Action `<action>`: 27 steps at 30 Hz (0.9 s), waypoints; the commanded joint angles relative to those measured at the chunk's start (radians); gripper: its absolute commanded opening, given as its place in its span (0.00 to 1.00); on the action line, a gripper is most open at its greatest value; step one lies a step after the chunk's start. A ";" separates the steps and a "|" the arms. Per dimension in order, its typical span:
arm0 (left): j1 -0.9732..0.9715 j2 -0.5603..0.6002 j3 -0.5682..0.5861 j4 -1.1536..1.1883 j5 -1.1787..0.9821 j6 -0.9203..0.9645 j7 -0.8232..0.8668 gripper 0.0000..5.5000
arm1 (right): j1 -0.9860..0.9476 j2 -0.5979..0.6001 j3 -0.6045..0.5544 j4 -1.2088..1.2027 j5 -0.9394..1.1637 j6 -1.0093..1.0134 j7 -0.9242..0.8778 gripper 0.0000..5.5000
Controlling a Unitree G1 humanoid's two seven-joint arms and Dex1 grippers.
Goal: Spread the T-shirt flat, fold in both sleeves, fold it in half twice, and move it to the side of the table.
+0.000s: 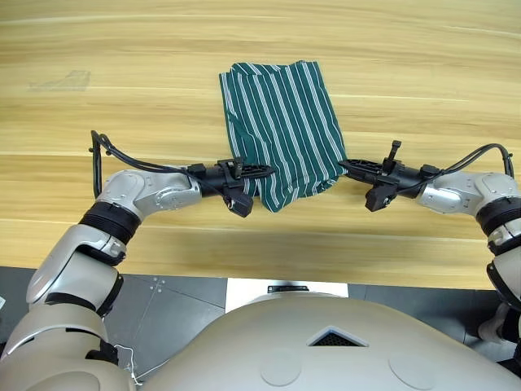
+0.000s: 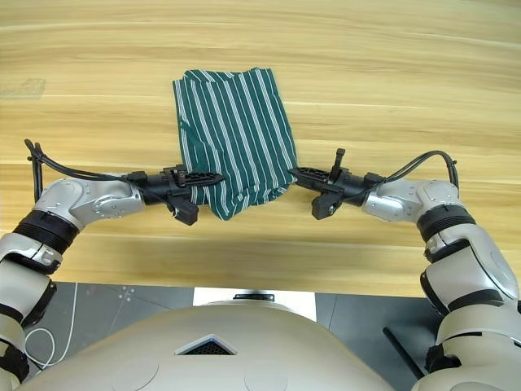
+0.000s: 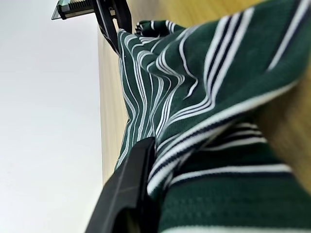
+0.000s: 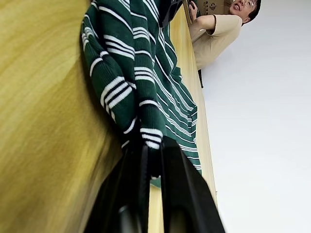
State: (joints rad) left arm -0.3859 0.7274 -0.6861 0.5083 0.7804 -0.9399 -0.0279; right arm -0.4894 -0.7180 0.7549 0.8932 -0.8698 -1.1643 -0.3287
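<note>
1. Two black two-finger grippers flank the dark-green, white-striped knit T-shirt [image 1: 281, 114]: the left gripper [image 1: 259, 171] at its 8 o'clock corner, the right gripper [image 1: 345, 165] at its 4 o'clock corner.
2. Each is clenched on cloth; both wrist views show striped fabric pinched at the fingers.
3. Already narrowed to a long panel, the T-shirt sits mid-way across the pale wooden table [image 1: 122, 49]. Its 12 o'clock end rests on the wood, while the 6 o'clock edge is raised and sags between the two grips.
4. Likely step: a half-fold toward 12 o'clock.
5. Risks:
   - A shallow pinch may hold only the upper layer, so lower layers drop and the sleeve folds open.
   - Uneven travel of the two arms would skew the crease.
   - The sagging middle could tuck under and bunch.
</note>
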 commanded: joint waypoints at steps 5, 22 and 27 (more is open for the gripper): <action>0.151 0.023 -0.033 0.067 0.055 0.059 -0.056 0.01 | 0.056 0.046 0.057 0.042 -0.086 0.069 0.053 0.03; 0.200 0.011 0.062 0.063 -0.132 0.003 -0.091 0.01 | 0.059 0.012 0.011 -0.028 -0.032 0.009 0.092 0.02; 0.281 0.000 0.082 -0.052 -0.281 0.007 -0.155 0.01 | 0.157 -0.073 -0.006 -0.220 0.120 -0.036 0.253 0.02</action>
State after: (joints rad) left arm -0.2132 0.7286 -0.5602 0.4786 0.5226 -0.9480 -0.0936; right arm -0.4197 -0.7448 0.7248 0.7422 -0.7883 -1.1860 -0.1832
